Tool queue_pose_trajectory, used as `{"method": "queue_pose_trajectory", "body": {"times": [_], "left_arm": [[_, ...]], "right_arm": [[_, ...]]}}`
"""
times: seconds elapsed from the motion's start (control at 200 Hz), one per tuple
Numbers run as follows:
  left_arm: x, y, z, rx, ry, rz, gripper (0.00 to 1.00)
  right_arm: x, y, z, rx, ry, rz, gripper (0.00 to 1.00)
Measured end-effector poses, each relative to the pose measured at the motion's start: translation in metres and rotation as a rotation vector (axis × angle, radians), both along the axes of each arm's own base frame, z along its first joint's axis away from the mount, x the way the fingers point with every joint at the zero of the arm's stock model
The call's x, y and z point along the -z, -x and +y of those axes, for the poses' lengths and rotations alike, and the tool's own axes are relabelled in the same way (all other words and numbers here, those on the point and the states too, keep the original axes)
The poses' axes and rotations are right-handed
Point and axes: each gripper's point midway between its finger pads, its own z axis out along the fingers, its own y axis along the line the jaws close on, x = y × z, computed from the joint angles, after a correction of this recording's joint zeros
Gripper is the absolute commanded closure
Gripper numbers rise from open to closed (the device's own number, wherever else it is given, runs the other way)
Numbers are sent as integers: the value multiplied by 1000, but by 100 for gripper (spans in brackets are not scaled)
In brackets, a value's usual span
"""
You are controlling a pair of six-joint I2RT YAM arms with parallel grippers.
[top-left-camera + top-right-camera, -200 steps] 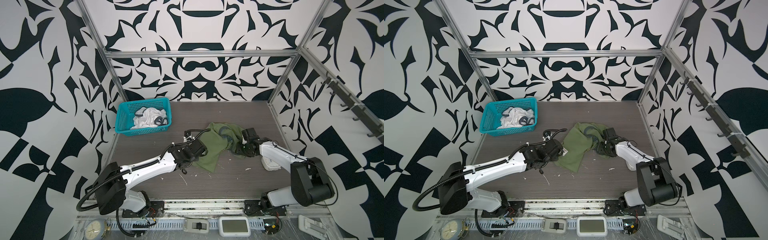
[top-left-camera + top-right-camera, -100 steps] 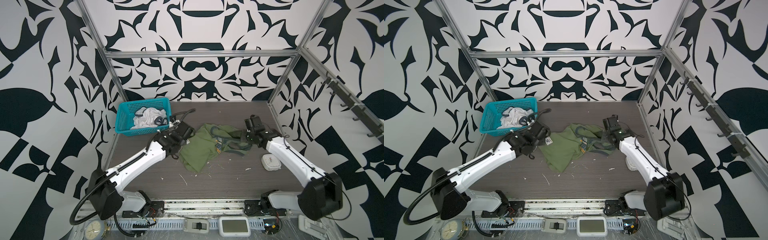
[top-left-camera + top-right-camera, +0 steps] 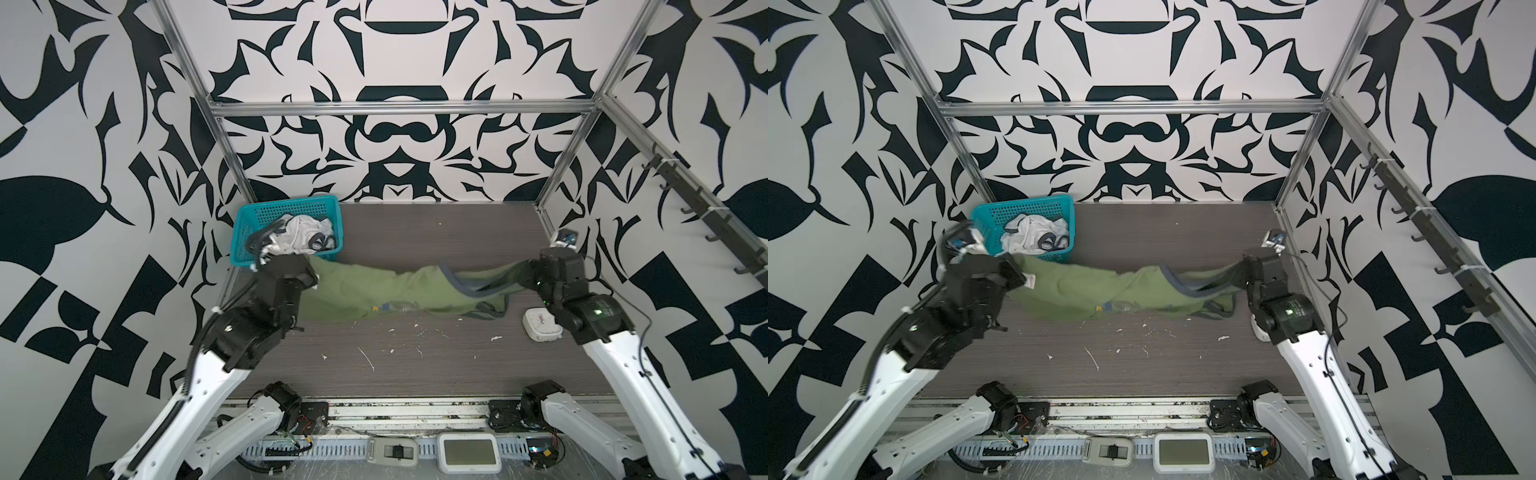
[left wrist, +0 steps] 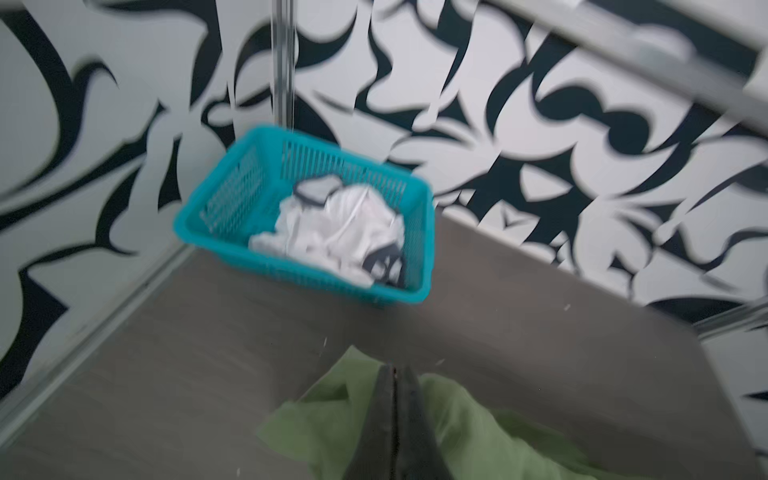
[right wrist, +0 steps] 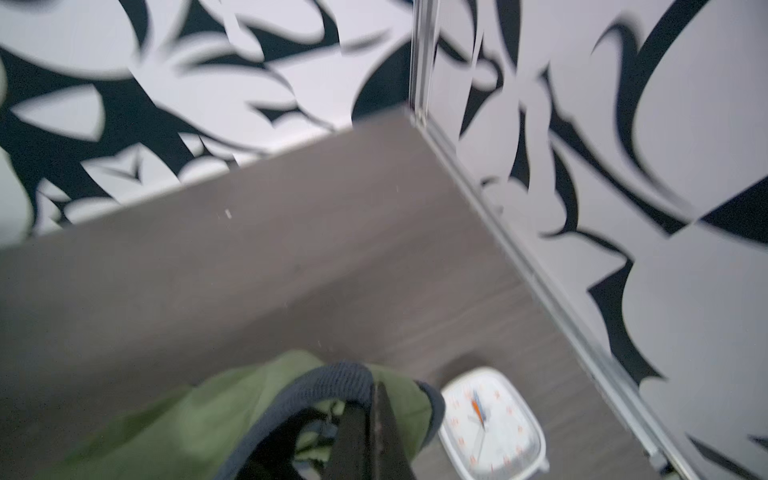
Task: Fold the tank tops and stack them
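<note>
Starting at the far left back corner of the table (image 3: 415,374), I note the teal basket (image 3: 286,204) standing against the wall. The white tank top (image 3: 303,235) lies crumpled inside it, its navy trim showing on the side nearest the centre. The left wrist view confirms this: the basket (image 4: 195,224) holds the white tank top (image 4: 340,232) and nothing else that I can make out.

Just in front of the basket, the left gripper (image 3: 309,268) is raised above the table. Its fingers are pressed together on one end of the olive green tank top (image 3: 374,286). In the left wrist view the fingertips (image 4: 395,376) meet with green cloth (image 4: 478,424) bunched on either side of them.

The green tank top is drawn out lengthwise across the middle of the table between the two arms, high at both ends and sagging in the centre. Its grey-blue trim and a small badge print face the camera in both top views. The image is blurred, and I cannot tell whether the lower edge touches the table.

On the right, the right gripper (image 3: 521,276) is pinched closed on the other end of the garment. In the right wrist view the right gripper (image 5: 376,390) bites on the grey-blue trimmed edge of the green cloth (image 5: 199,419).

A white clock (image 3: 542,326) lies face up on the table, below the right gripper and beside the right arm. Small pale flecks (image 3: 368,357) are scattered over the table in front of the garment.
</note>
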Motion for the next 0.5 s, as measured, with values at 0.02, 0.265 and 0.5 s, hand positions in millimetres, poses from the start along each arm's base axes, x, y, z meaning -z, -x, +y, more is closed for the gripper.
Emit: {"method": "queue_pose_trajectory", "body": {"times": [0.02, 0.265, 0.5], "left_arm": [[26, 2, -1, -3, -13, 66, 100], [143, 56, 20, -77, 8, 356, 100], [122, 55, 19, -89, 144, 238, 100]], "right_arm": [[21, 4, 1, 0, -7, 53, 82], [114, 41, 7, -2, -69, 364, 32], [62, 12, 78, -222, -218, 218, 40]]}}
